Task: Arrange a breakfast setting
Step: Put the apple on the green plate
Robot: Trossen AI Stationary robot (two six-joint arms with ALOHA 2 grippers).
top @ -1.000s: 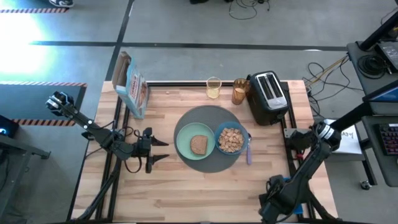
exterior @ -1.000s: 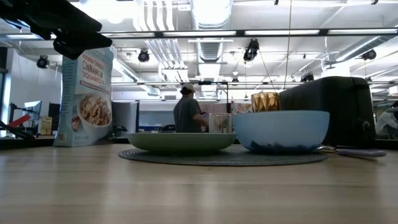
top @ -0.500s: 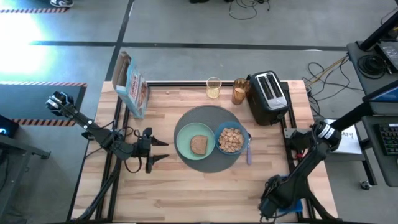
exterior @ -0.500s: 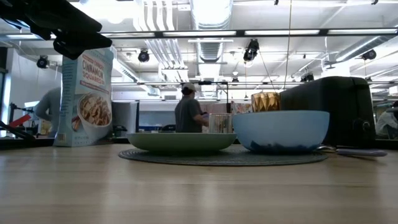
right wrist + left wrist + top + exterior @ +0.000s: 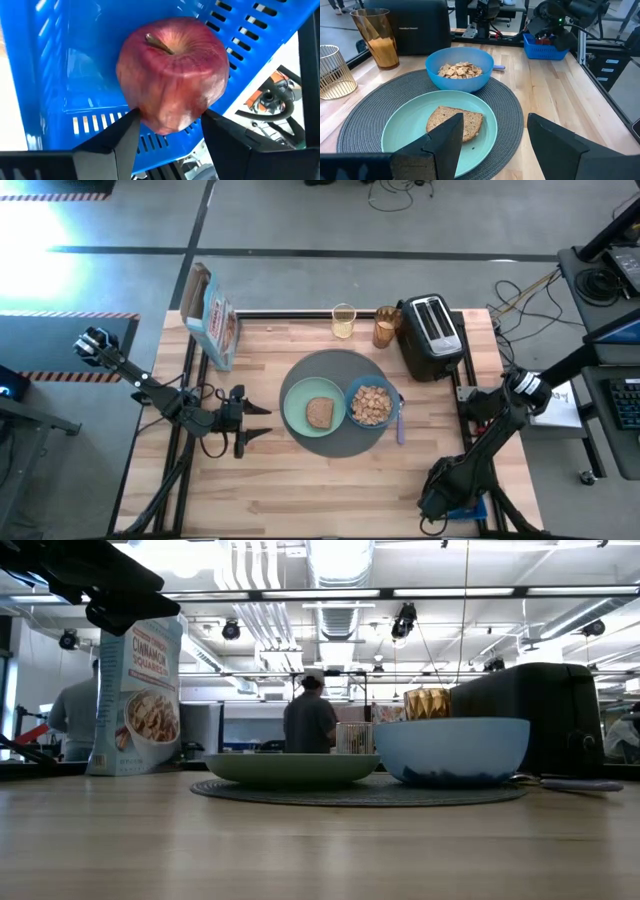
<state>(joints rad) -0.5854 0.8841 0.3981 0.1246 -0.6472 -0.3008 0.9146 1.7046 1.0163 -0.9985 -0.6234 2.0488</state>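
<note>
Toast [image 5: 319,412] lies on a green plate [image 5: 296,415] while the right gripper [image 5: 169,131] clamps a red apple [image 5: 172,80] over a blue basket [image 5: 75,65]; the left gripper [image 5: 258,423] waits, fingers apart.

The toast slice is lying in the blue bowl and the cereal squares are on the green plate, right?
Reversed: the left wrist view shows the toast slice lying on the green plate, and the cereal squares fill the blue bowl.
</note>
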